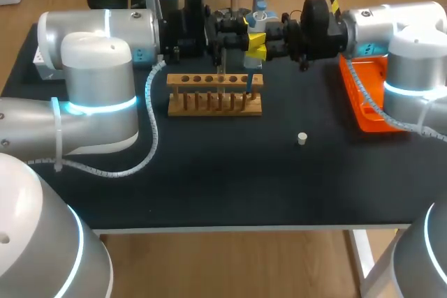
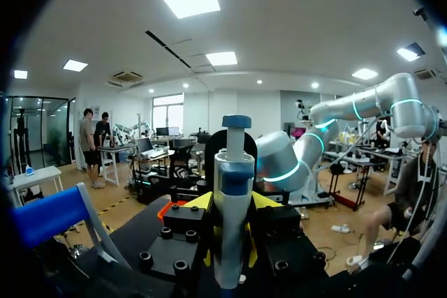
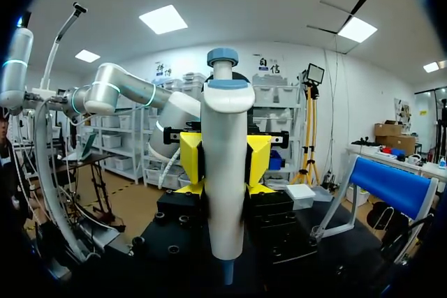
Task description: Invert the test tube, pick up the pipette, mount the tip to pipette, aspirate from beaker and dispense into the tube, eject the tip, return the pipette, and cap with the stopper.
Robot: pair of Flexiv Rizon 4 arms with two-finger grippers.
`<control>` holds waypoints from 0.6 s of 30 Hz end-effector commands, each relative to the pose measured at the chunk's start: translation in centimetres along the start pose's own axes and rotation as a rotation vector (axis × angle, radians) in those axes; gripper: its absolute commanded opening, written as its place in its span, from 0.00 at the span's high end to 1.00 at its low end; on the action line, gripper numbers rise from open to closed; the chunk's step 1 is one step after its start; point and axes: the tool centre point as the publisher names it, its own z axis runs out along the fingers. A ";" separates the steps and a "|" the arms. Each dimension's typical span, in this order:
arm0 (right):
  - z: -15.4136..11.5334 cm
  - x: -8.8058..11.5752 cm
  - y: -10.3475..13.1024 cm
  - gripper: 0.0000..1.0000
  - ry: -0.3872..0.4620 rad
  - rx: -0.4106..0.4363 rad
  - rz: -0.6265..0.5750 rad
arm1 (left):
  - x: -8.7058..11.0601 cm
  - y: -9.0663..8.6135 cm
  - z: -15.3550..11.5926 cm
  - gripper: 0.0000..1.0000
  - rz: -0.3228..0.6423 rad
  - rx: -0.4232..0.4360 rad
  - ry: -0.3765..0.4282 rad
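Black tabletop filled the head view. At upper centre the right gripper, from the frame's right side, was clenched on the upright white-and-blue plastic pipette, whose slim lower end pointed down at the right end of the wooden test-tube rack. The left gripper sat just beside the pipette on its left; its fingertips were closing on the pipette too. A small white stopper lay right of centre, well apart from the rack.

Left wrist view: the pipette stood close ahead, hiding much of the black-and-yellow hardware around it.

Right wrist view: yellow fingertips pressed the pipette from both sides.
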 end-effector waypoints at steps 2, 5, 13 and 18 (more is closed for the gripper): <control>0.0 -0.4 -0.1 1.00 0.001 0.002 0.000 | 0.4 -0.1 0.1 1.00 -0.001 0.000 0.002; 0.0 -0.4 -0.1 1.00 0.003 0.002 0.001 | 0.4 -0.1 0.1 1.00 -0.001 0.000 0.002; 0.1 -0.3 -0.1 0.00 0.019 0.008 0.011 | 0.4 -0.1 0.1 1.00 -0.001 0.000 0.002; 0.0 -0.2 -0.2 0.00 0.028 0.010 0.017 | 0.4 -0.1 0.1 1.00 -0.001 0.000 0.002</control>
